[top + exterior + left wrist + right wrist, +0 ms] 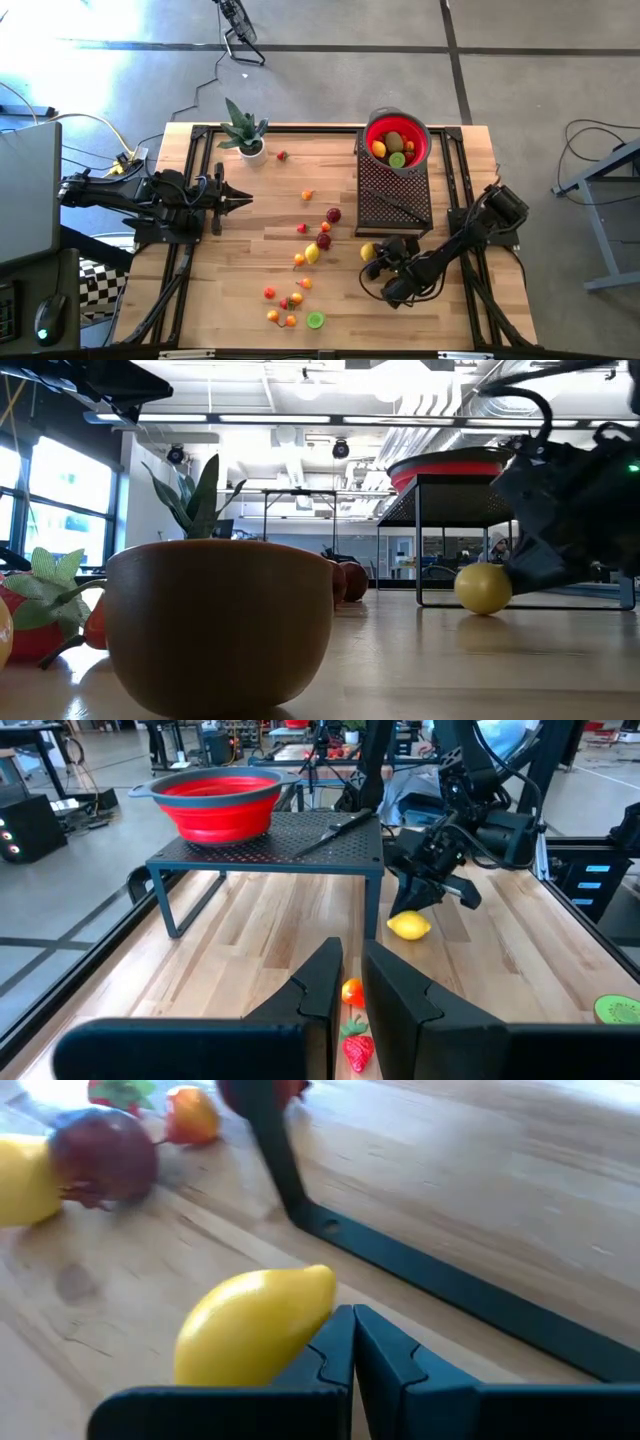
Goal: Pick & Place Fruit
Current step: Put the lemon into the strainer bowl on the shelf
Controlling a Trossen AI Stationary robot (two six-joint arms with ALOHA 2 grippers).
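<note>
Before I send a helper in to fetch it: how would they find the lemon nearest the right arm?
Start at the black mesh stand holding the red bowl. Just off that stand's front left leg, on bare wood, lies the yellow lemon, right beside the shut right pincer. Unlike the other yellow fruit, which sits among red and orange pieces, this one lies alone.
</note>
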